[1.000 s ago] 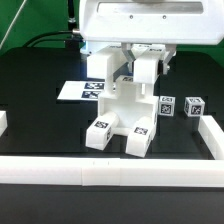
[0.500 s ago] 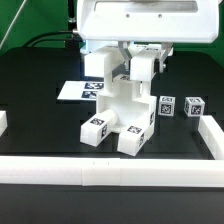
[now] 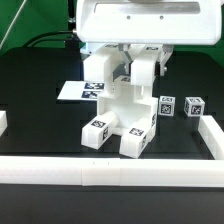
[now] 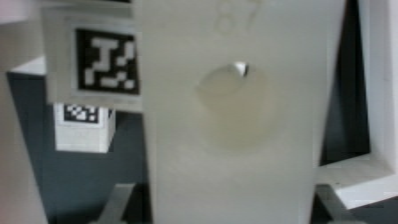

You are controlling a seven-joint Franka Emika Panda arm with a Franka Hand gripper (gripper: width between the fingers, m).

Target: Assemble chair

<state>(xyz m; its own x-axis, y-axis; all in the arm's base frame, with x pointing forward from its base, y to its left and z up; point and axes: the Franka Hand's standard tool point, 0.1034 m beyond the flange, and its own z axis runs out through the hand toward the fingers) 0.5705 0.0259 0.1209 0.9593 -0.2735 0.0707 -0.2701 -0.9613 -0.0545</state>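
The partly joined chair (image 3: 124, 108) stands in the middle of the black table, a white blocky piece with two tagged feet toward the front and two uprights reaching up to the arm. My gripper (image 3: 128, 58) comes down over the right-hand upright, its fingers on either side of it. In the wrist view a broad white slab of the chair (image 4: 231, 110) fills the space between my fingers (image 4: 121, 200), and my gripper (image 4: 235, 202) is shut on it. A tagged face (image 4: 111, 58) of the chair shows beside the slab.
Two small tagged white blocks (image 3: 166, 106) (image 3: 193, 105) lie at the exterior view's right. The marker board (image 3: 70, 91) lies flat behind the chair at the left. White border rails run along the front (image 3: 110, 173) and the right (image 3: 212, 140).
The chair piece, still in my grip, has shifted slightly toward the exterior view's left and turned a little. The jaws have not changed.
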